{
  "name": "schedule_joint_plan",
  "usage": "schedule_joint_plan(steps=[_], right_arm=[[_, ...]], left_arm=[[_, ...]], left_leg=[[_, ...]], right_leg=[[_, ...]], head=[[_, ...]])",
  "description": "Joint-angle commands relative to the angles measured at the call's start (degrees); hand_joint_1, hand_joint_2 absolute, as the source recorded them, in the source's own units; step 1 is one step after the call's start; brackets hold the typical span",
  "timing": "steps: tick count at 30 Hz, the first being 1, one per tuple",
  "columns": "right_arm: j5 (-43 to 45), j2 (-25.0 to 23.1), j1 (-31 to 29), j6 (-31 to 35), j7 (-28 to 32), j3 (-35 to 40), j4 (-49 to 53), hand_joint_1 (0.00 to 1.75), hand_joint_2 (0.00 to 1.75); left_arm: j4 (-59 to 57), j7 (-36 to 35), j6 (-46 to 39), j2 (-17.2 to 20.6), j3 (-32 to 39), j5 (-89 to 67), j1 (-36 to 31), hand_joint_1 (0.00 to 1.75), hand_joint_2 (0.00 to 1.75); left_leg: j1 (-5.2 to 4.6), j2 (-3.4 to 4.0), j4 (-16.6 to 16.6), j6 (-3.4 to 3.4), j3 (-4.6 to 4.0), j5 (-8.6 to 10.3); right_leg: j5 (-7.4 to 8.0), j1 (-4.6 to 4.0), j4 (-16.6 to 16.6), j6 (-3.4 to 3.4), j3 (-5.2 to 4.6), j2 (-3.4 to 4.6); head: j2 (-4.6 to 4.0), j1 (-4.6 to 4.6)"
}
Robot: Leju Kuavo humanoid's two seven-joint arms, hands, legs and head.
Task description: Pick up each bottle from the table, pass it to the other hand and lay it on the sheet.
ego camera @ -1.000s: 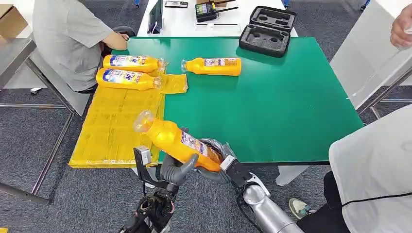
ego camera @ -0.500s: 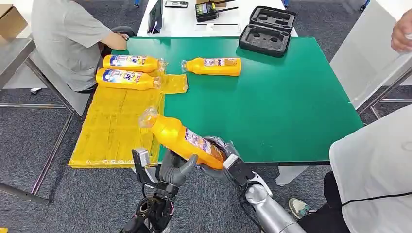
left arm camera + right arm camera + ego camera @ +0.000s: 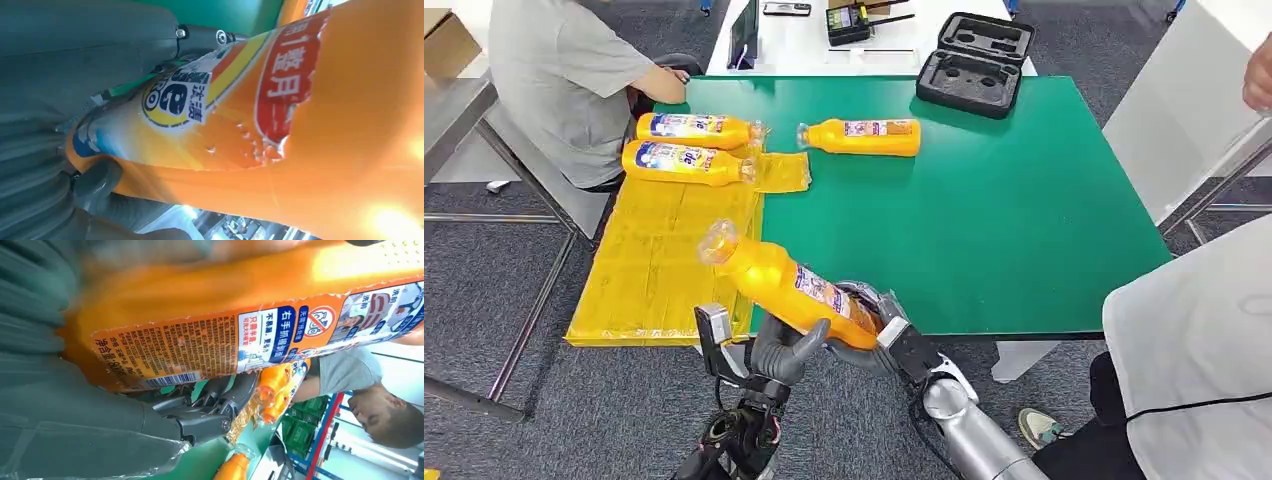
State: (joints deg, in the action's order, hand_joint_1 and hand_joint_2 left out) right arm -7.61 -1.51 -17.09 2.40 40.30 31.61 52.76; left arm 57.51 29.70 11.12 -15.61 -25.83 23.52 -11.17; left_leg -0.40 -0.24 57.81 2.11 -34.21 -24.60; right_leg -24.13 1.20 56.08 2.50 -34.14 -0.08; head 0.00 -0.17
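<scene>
An orange bottle (image 3: 786, 286) with a clear cap hangs tilted over the table's near edge, cap toward the yellow sheet (image 3: 659, 270). My left hand (image 3: 781, 348) grips its middle from below, and my right hand (image 3: 881, 325) holds its base. In the left wrist view the bottle's label (image 3: 300, 125) lies against my left hand (image 3: 75, 75). In the right wrist view the bottle (image 3: 225, 330) lies across my right hand (image 3: 60, 405). Two more bottles (image 3: 692, 128) (image 3: 686, 162) lie on the sheet's far end. Another bottle (image 3: 864, 135) lies on the green table (image 3: 984, 220).
A seated person in a grey shirt (image 3: 564, 70) is at the sheet's far left corner. An open black foam case (image 3: 976, 62) sits at the table's far edge. Another person in white (image 3: 1194, 360) stands at the near right. A white table (image 3: 824, 45) lies behind.
The held bottle swayed slightly right and then back left, both hands staying on it. The person's hand at the upper right drew back a little.
</scene>
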Motion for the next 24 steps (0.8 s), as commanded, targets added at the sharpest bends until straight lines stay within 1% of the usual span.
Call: schedule_joint_plan(steps=[1, 2, 4, 6, 7, 8, 9, 11, 16, 17, 18, 20, 24], right_arm=[[0.7, 0.2, -1.3, 0.2, -0.3, 1.8, -0.6, 1.75, 1.75], [0.7, 0.2, -1.3, 0.2, -0.3, 1.8, -0.6, 1.71, 1.75], [0.8, 0.6, -1.3, 0.7, -0.3, 1.5, -0.7, 1.75, 1.75], [1.0, 0.8, -1.4, 0.7, -0.3, 1.2, -0.7, 1.75, 1.75], [1.0, 1.0, -1.1, 0.9, -0.3, 1.2, -0.3, 1.71, 1.75], [1.0, 1.0, -1.0, 0.9, -0.3, 1.2, -0.2, 1.75, 1.75], [1.0, 1.2, -0.8, 1.0, -0.3, 1.2, 0.1, 1.71, 1.75], [1.0, 1.2, -0.8, 1.0, -0.3, 1.2, 0.1, 1.71, 1.75], [1.2, 1.9, -0.2, 0.8, -0.3, 1.1, 1.0, 1.71, 1.75], [1.3, 1.9, -0.2, 0.7, -0.3, 1.2, 1.1, 1.75, 1.75], [1.3, 2.0, -0.1, 0.8, -0.3, 1.2, 1.3, 1.71, 1.75], [1.3, 2.2, 0.0, 1.2, -0.3, 1.0, 1.4, 1.71, 1.75], [1.7, 2.7, 0.0, 1.7, -0.3, 0.2, 1.8, 1.71, 1.75]], left_arm=[[-4.6, -0.7, -1.4, 1.0, 0.0, -0.1, -2.6, 0.0, 1.75], [-4.6, -0.7, -1.4, 1.0, 0.0, -0.1, -2.6, 0.0, 1.75], [-6.4, -0.7, -1.9, 0.5, 0.3, -0.2, -3.6, 0.0, 1.75], [-6.8, -0.6, -1.9, 0.3, 0.1, -0.3, -3.9, 0.0, 1.75], [-7.2, -0.4, -1.8, 0.1, 0.1, -0.4, -4.1, 0.0, 1.75], [-7.2, -0.4, -1.8, 0.1, 0.1, -0.4, -4.2, 0.0, 1.75], [-7.3, -0.2, -1.6, 0.2, 0.3, -0.3, -4.3, 0.0, 1.75], [-7.3, -0.2, -1.6, 0.2, 0.3, -0.3, -4.3, 0.0, 1.75], [-7.6, 0.2, -1.5, 0.7, 1.9, 1.1, -4.3, 0.0, 1.75], [-7.7, 0.2, -1.5, 0.8, 2.2, 1.3, -4.4, 0.0, 1.75], [-8.0, 0.3, -1.8, 1.0, 2.8, 1.7, -4.5, 0.0, 1.75], [-8.4, 0.5, -1.9, 1.0, 3.2, 1.9, -4.7, 0.0, 1.75], [-8.9, 0.8, -1.5, 0.7, 3.3, 1.9, -5.1, 0.0, 1.75]], left_leg=[[0.05, 0.06, 0.0, -0.11, 0.18, -0.07], [0.05, 0.02, 0.0, -0.09, 0.13, -0.04], [0.07, 0.06, 0.0, -0.12, 0.18, -0.07], [0.08, -0.01, 0.0, -0.13, 0.18, -0.06], [0.06, -0.02, 0.0, -0.11, 0.15, -0.05], [0.05, -0.01, 0.0, -0.09, 0.1, -0.03], [0.08, -0.02, 0.0, -0.13, 0.21, -0.08], [0.05, -0.02, 0.0, -0.09, 0.11, -0.03], [0.1, 0.0, 0.0, -0.15, 0.24, -0.11], [0.03, 0.0, 0.0, -0.08, 0.13, -0.04], [0.09, 0.03, 0.0, -0.14, 0.22, -0.09], [0.02, 0.03, 0.0, -0.07, 0.1, -0.02], [0.1, 0.01, 0.0, -0.16, 0.23, -0.07]], right_leg=[[-0.05, -0.05, 0.0, -0.11, 0.17, 0.05], [-0.03, -0.06, 0.0, -0.09, 0.13, 0.01], [-0.04, -0.08, 0.0, -0.12, 0.17, 0.05], [-0.05, -0.09, 0.0, -0.13, 0.19, -0.02], [-0.05, -0.06, 0.0, -0.1, 0.15, -0.03], [-0.02, -0.06, 0.0, -0.08, 0.1, -0.02], [-0.07, -0.09, 0.0, -0.13, 0.22, -0.03], [-0.03, -0.06, 0.0, -0.08, 0.12, -0.03], [-0.09, -0.11, 0.0, -0.14, 0.25, -0.01], [-0.04, -0.03, 0.0, -0.08, 0.11, -0.01], [-0.07, -0.09, 0.0, -0.13, 0.22, 0.01], [-0.01, -0.03, 0.0, -0.07, 0.08, 0.02], [-0.06, -0.11, 0.0, -0.15, 0.24, -0.01]], head=[[0.0, 0.0], [0.0, 0.0], [0.0, 0.0], [0.0, -0.02], [0.0, 0.0], [0.0, 0.0], [0.0, -0.02], [0.0, 0.0], [0.0, 0.0], [0.0, 0.0], [0.0, 0.0], [0.0, -0.02], [0.0, 0.0]])
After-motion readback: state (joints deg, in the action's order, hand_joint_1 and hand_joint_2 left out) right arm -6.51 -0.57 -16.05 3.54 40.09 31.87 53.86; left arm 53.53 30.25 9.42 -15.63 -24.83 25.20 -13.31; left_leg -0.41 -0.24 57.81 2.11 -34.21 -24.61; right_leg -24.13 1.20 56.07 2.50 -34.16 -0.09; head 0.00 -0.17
